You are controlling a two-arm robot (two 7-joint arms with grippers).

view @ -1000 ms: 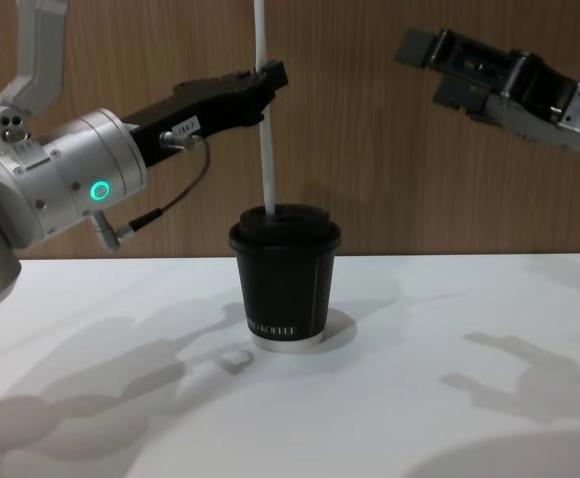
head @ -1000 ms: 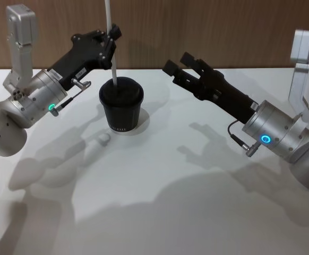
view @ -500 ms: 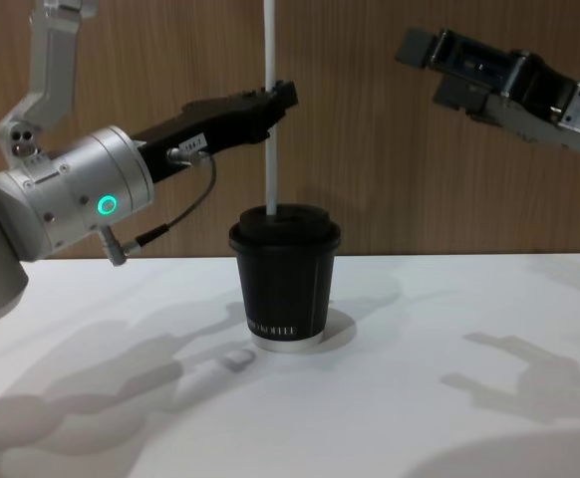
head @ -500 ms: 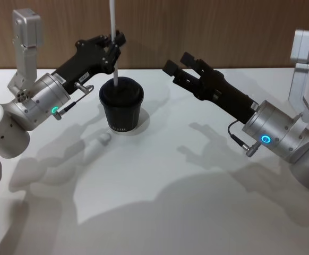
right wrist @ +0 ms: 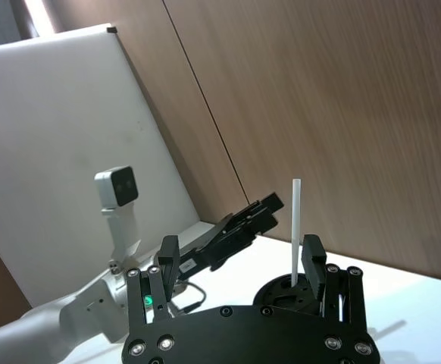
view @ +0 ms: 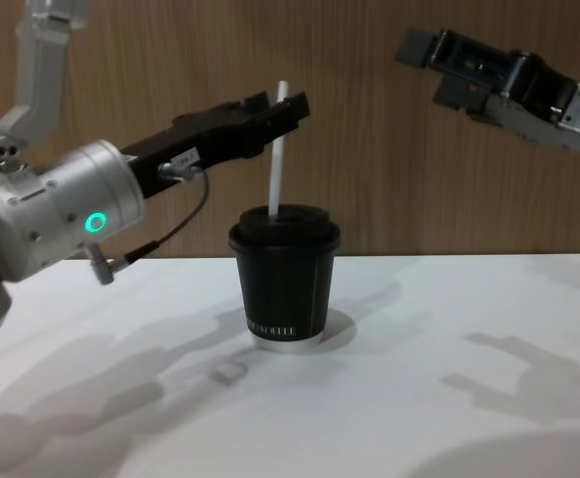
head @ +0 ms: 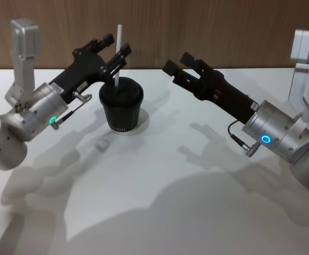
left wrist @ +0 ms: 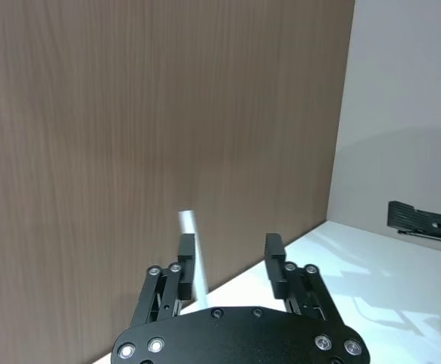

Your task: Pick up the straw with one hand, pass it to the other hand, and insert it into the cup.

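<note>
the straw [head: 118, 52] is seen standing in the lid of the cup [head: 121, 109], leaning slightly, on the white tabletop [head: 176, 186]. the left claw [head: 113, 47] is spread apart around the straw's upper part, released. the right claw [head: 180, 64] is held released, well apart to the cup's right.

Bright, even overhead light is falling on the smooth white tabletop [head: 160, 175], throwing broad, soft grey arm shadows across it in the head and chest views. The thin white-translucent plastic straw [left wrist: 192, 254] is blurring in the left wrist view; the brown wood-grain wall panel [view: 370, 129] is showing no glare.
</note>
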